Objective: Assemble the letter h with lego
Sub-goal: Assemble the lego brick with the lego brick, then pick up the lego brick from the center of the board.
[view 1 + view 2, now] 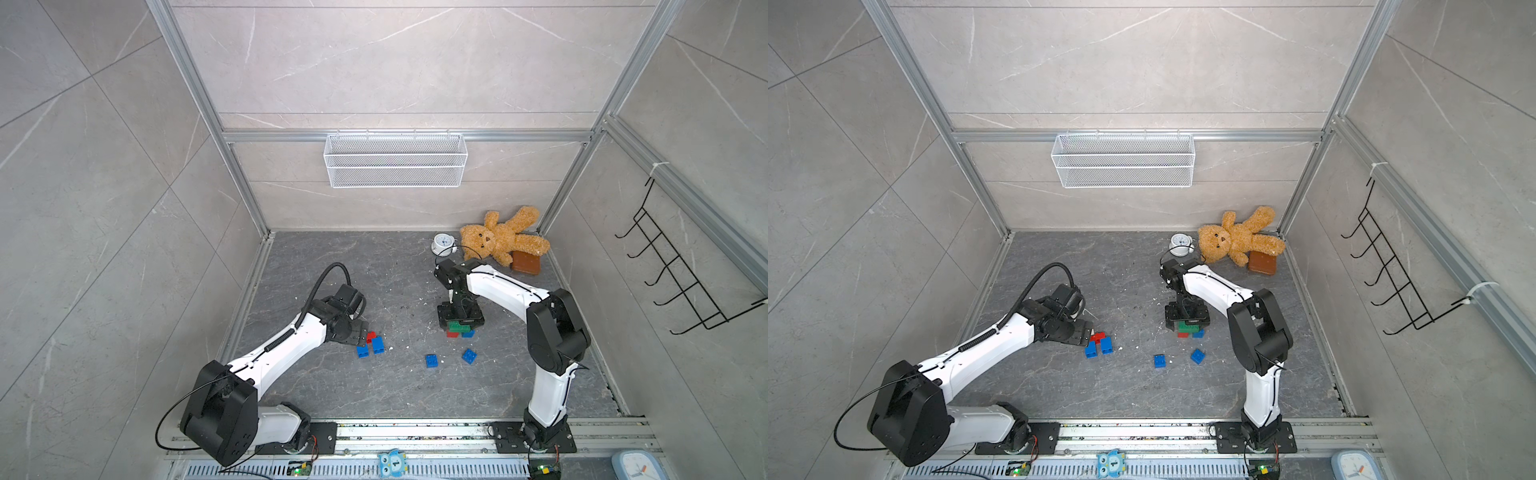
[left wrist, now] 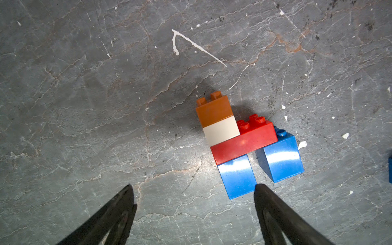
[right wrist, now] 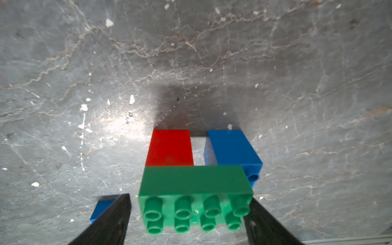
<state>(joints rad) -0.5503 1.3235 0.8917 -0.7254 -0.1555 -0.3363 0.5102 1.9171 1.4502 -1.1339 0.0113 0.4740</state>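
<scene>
Lego lies in two groups on the dark floor. In the left wrist view a flat-lying assembly joins a brown brick [image 2: 213, 108], a white brick [image 2: 221, 130], a long red brick [image 2: 244, 142] and two blue bricks [image 2: 237, 178]. My left gripper [image 2: 193, 191] stands open just short of it, with nothing between its fingers. In the right wrist view a long green brick [image 3: 196, 191] spans a red brick [image 3: 169, 148] and a blue brick [image 3: 233, 148]. My right gripper [image 3: 187, 203] is open around the green brick, with a gap at one finger. Two loose blue bricks [image 1: 431, 360] [image 1: 469, 356] lie nearer the front.
A teddy bear [image 1: 503, 237], a small alarm clock [image 1: 444, 244] and a smooth brown block [image 1: 525, 262] sit at the back right corner. A white wire basket [image 1: 395, 160] hangs on the back wall. A black hook rack [image 1: 681, 270] is on the right wall.
</scene>
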